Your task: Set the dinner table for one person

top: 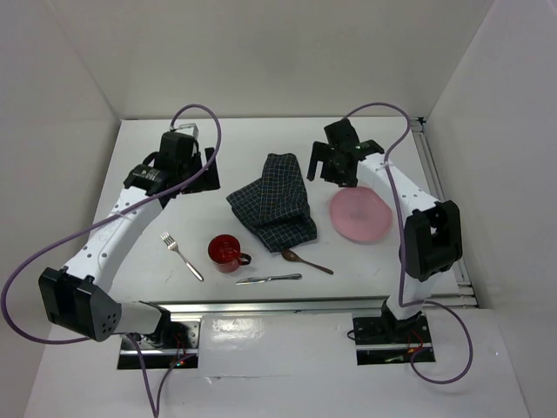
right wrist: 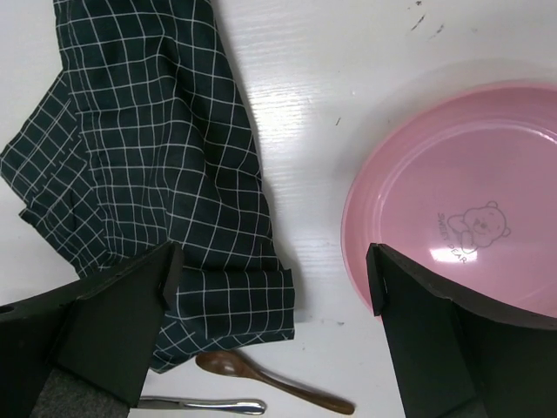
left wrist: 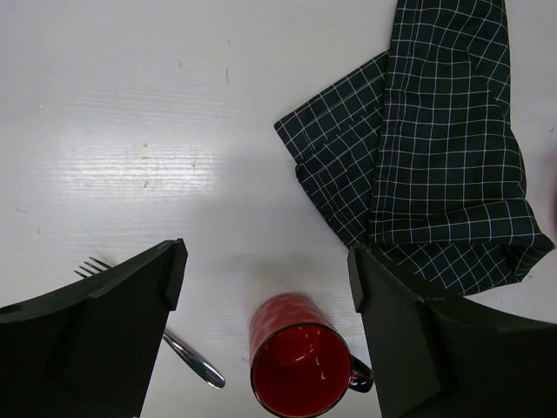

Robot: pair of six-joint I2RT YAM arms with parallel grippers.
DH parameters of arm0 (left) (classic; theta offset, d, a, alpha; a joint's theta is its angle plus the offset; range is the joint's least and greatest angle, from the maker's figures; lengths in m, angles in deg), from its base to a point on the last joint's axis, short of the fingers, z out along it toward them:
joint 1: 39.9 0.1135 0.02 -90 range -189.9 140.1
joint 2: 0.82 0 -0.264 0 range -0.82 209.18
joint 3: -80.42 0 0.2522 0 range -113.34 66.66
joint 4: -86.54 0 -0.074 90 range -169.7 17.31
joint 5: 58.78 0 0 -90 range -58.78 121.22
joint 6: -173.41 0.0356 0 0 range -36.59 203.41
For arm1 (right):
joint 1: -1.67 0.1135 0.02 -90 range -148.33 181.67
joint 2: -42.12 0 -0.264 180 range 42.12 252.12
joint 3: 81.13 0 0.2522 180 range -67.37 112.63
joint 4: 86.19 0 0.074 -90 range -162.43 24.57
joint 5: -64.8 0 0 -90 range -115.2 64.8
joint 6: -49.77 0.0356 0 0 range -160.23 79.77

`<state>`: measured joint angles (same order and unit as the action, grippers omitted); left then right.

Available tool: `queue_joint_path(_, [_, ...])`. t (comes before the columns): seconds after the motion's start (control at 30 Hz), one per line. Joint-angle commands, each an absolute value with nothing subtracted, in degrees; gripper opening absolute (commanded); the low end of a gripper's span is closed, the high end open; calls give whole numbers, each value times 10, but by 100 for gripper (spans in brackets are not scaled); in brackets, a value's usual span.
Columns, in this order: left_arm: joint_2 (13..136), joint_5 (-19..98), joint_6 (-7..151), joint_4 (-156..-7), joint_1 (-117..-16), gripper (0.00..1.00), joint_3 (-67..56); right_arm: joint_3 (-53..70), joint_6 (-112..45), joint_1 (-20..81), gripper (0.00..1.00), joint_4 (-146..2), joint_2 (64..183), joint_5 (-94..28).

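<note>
Our left gripper [left wrist: 265,270] and right gripper [right wrist: 270,270] hang with jaws apart, holding nothing, above the white table [top: 244,144]. We judge the crumpled checked cloth [top: 274,202] comes first: pinch two opposite corners and draw it flat, keeping clear of the plate [top: 359,215] and spoon [top: 305,260] beside it.

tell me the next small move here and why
Probably lower the open right gripper onto the crumpled dark navy checked cloth to spread it: it lies bunched on the white tabletop, while the round pink plastic plate and red cup sit beside it.
</note>
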<state>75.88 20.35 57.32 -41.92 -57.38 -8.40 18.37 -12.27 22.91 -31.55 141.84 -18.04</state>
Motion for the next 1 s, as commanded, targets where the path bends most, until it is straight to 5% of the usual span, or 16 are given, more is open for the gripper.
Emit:
queue_joint_path(0.0, [749,220,561,-418,-571,93,-80,168,-135,231,100,-350,1367,-191])
queue_joint_path(0.4, [797,289,512,-385,-496,86,-69,144,-269,393,100,-396,1327,-140])
queue_joint_path(0.97, [831,382,523,-373,-454,86,-33,149,-408,518,86,-454,1497,-108])
